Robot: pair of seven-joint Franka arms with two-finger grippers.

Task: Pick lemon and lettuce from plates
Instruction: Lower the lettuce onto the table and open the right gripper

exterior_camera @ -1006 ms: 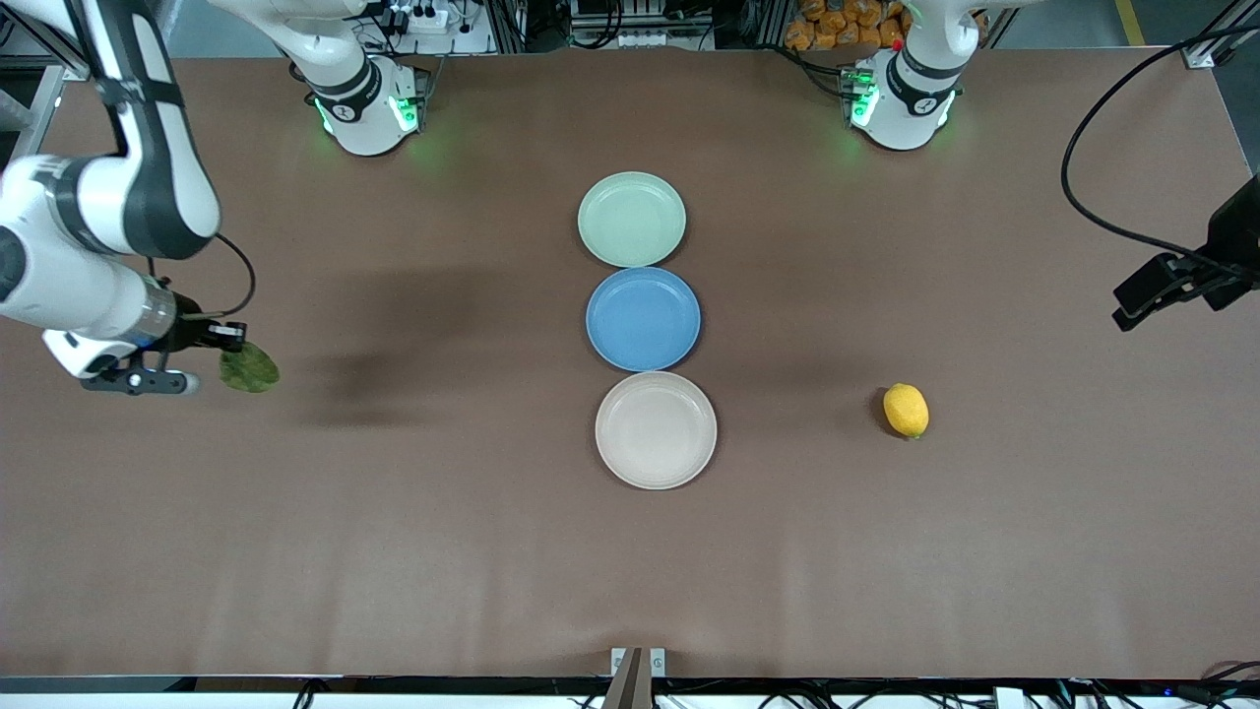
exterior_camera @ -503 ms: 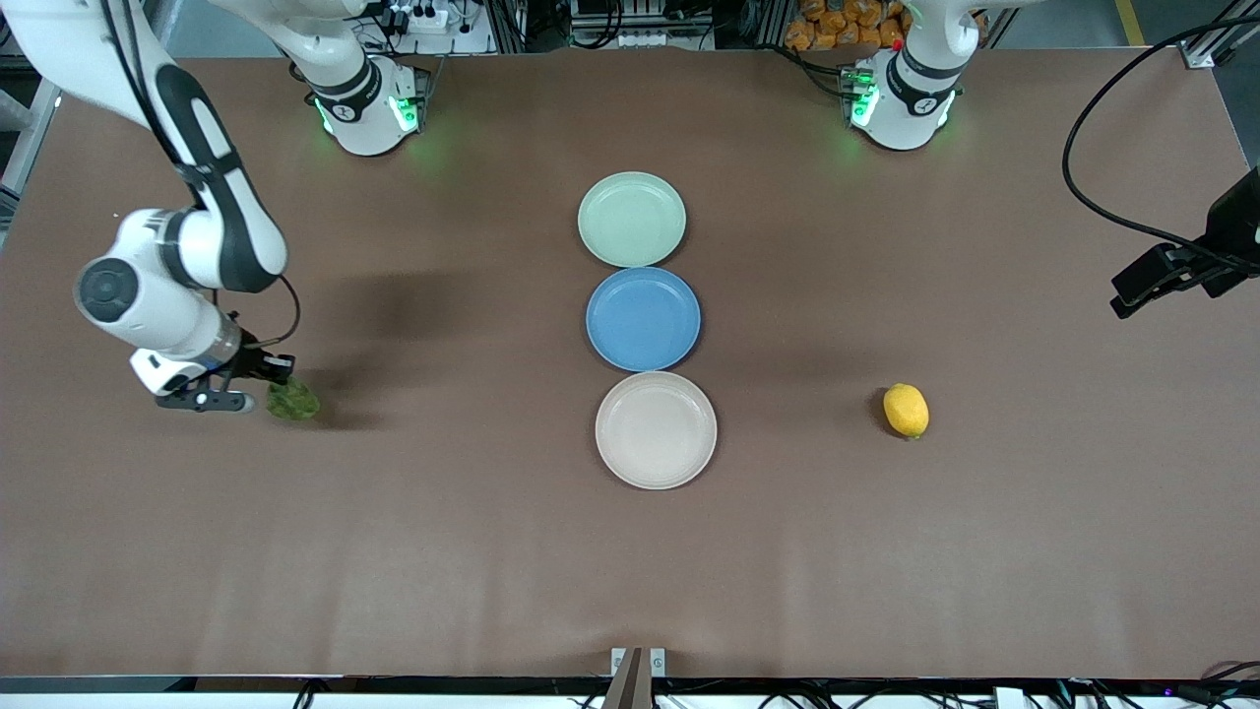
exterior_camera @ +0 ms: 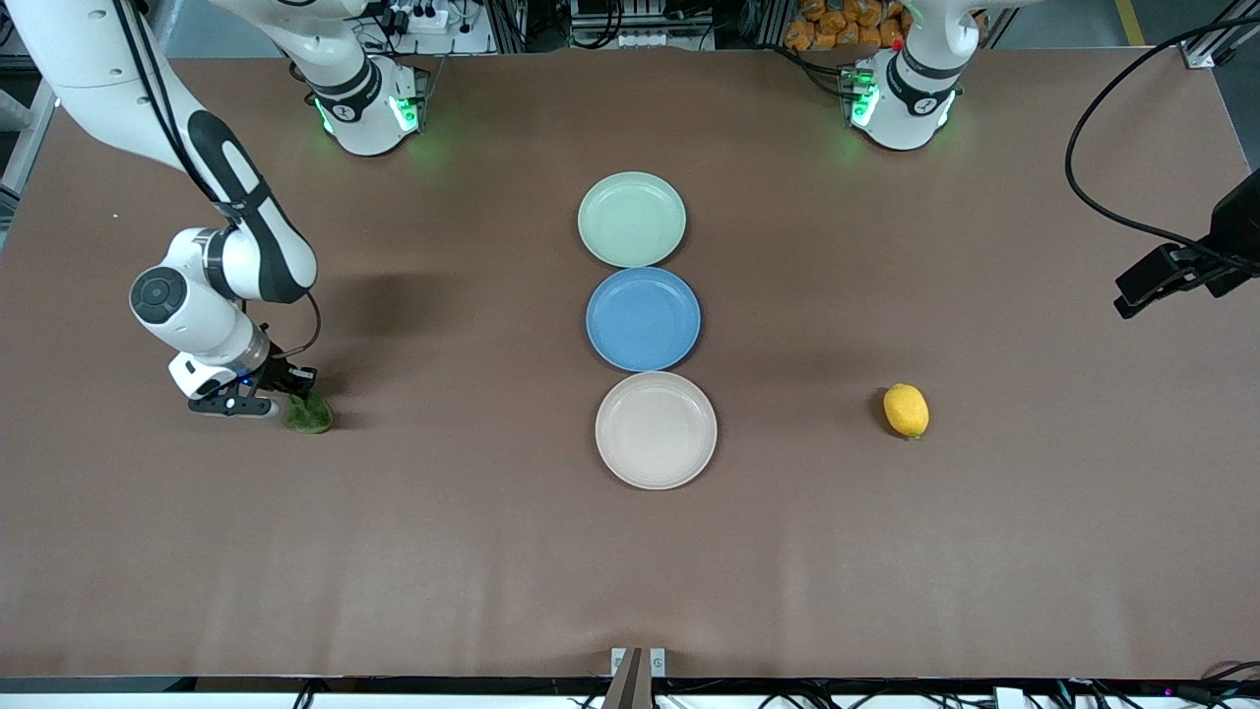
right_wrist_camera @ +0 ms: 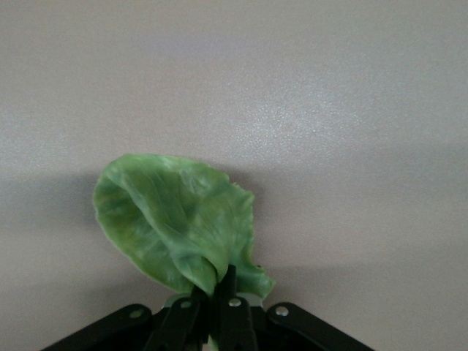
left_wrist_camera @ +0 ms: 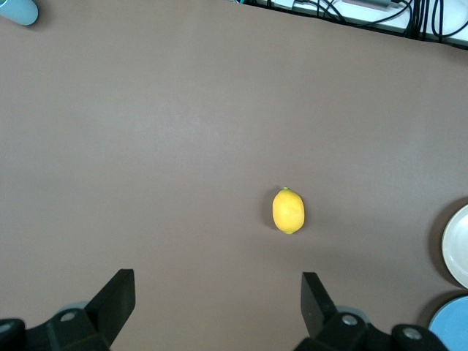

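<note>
My right gripper [exterior_camera: 292, 392] is shut on the green lettuce [exterior_camera: 309, 415] and holds it low at the table toward the right arm's end. In the right wrist view the lettuce [right_wrist_camera: 179, 223] is pinched at its stem between the closed fingers [right_wrist_camera: 217, 311]. The yellow lemon [exterior_camera: 906, 410] lies on the bare table toward the left arm's end; it also shows in the left wrist view [left_wrist_camera: 289, 210]. My left gripper [left_wrist_camera: 217, 292] is open and empty, high above the table. The mint green plate [exterior_camera: 631, 219] and the beige plate [exterior_camera: 656, 429] hold nothing.
A blue plate [exterior_camera: 643, 318] sits between the two other plates in a row at the table's middle. My black left gripper and its cable [exterior_camera: 1176, 271] hang at the left arm's end of the table.
My right arm has swung toward the table's middle and come down, carrying the lettuce close to the table surface. The lemon, the plates and the left arm have not moved.
</note>
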